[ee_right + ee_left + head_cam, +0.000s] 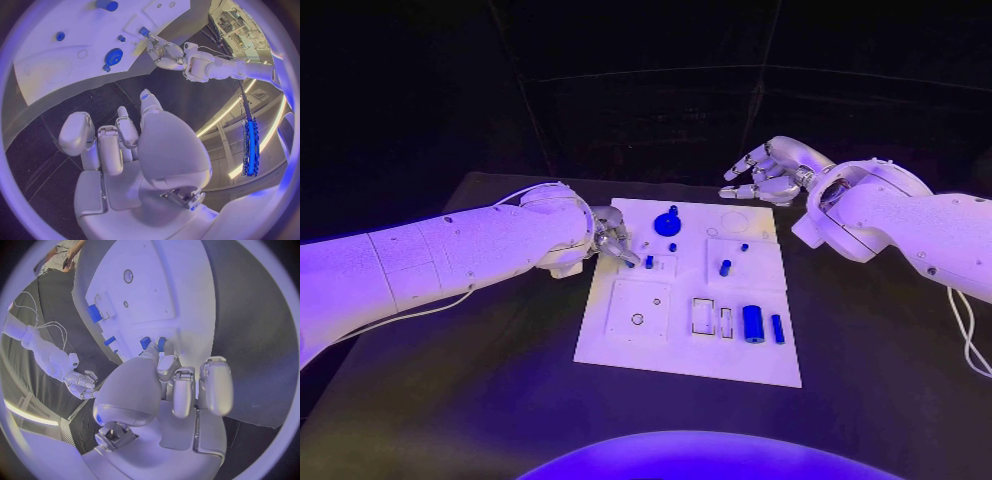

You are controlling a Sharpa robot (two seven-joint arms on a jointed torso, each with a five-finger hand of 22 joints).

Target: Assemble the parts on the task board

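The white task board lies in the middle of the black table. My left hand reaches over the board's left edge and pinches a small blue part at its fingertips, low over the board; the left wrist view shows that part against the board. My right hand hovers beyond the board's far right corner, fingers apart, holding nothing. A round blue knob, a blue peg, a blue cylinder and a blue bar sit on the board.
Bare black table surrounds the board on every side. Empty outlined recesses mark the board's near left part. In the right wrist view, the left hand shows beside the knob.
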